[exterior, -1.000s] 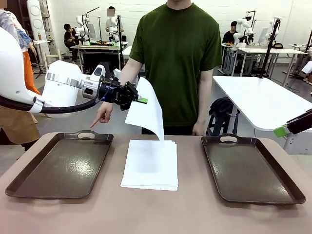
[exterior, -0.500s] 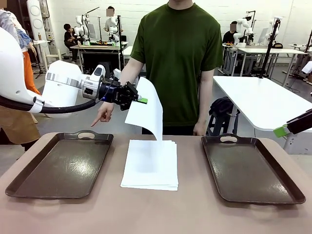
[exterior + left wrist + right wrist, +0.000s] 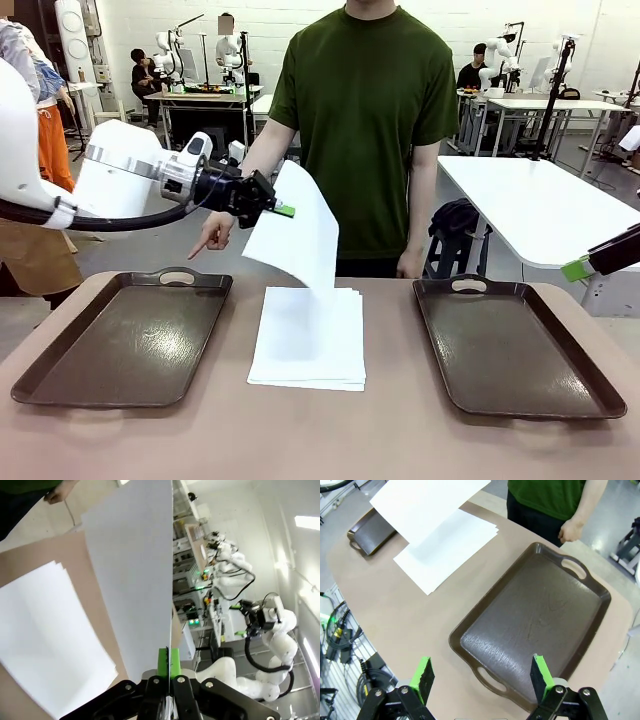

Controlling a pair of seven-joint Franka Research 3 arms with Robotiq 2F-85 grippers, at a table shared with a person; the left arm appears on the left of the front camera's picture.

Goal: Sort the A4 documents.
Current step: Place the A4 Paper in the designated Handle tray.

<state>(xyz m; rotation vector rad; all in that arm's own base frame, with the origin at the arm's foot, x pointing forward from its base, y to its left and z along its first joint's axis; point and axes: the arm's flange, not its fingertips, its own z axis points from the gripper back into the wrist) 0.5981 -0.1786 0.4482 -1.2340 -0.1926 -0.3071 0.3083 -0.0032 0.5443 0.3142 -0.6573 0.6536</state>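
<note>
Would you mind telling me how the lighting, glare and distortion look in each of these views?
Front view: evenly lit, sharp; the lifted sheet casts a faint shadow on the stack. Left wrist view: rolled sideways, ceiling lights glaring at the right edge. Right wrist view: wide-angle bend along the table edge, dull sheen on the right tray.

Left tray (image 3: 125, 340), right tray (image 3: 515, 345), tan table (image 3: 330, 440)

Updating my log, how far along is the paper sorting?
Done: nothing, left tray and right tray hold no paper. In hand: left gripper pinches one A4 sheet above the stack; a person's hand points down toward the left tray. Left: the stack.
</note>
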